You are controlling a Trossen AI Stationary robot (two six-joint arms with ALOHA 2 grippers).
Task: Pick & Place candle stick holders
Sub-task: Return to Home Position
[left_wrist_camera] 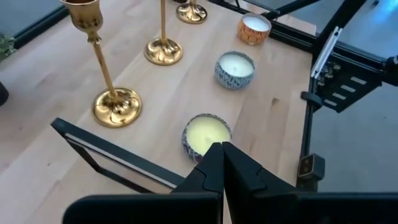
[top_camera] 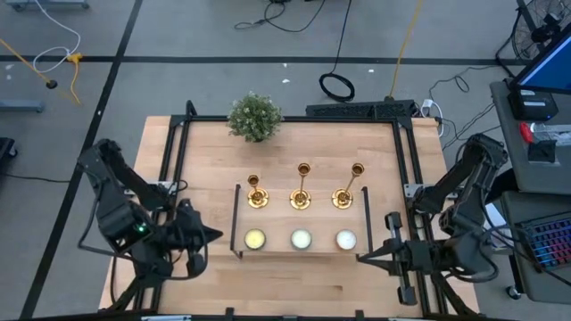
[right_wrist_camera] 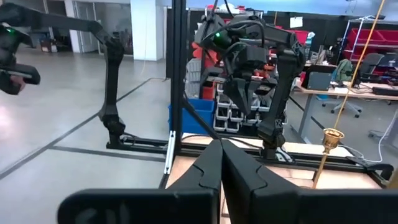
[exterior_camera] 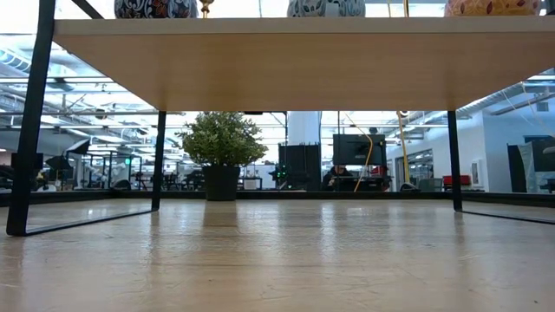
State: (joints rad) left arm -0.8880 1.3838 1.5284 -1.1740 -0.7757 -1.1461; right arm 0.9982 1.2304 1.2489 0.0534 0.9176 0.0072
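Observation:
Three gold candle stick holders stand upright on their round bases in a row on a low wooden shelf (top_camera: pixel 277 218): the left one (top_camera: pixel 256 193), the middle one (top_camera: pixel 302 193) and the right one (top_camera: pixel 344 192). They also show in the left wrist view, nearest (left_wrist_camera: pixel 114 99), middle (left_wrist_camera: pixel 163 48) and farthest (left_wrist_camera: pixel 191 12). My left gripper (top_camera: pixel 218 235) is shut and empty at the shelf's left end (left_wrist_camera: pixel 222 154). My right gripper (top_camera: pixel 362 259) is shut and empty off the shelf's right end (right_wrist_camera: pixel 221 152). The right wrist view shows one holder (right_wrist_camera: pixel 328 152).
Three round candles (top_camera: pixel 255 238) (top_camera: pixel 301 238) (top_camera: pixel 345 238) sit in a row on the shelf in front of the holders. A bushy green plant (top_camera: pixel 255 116) stands at the table's far side. The shelf's black metal legs (exterior_camera: pixel 35 121) stand on the table.

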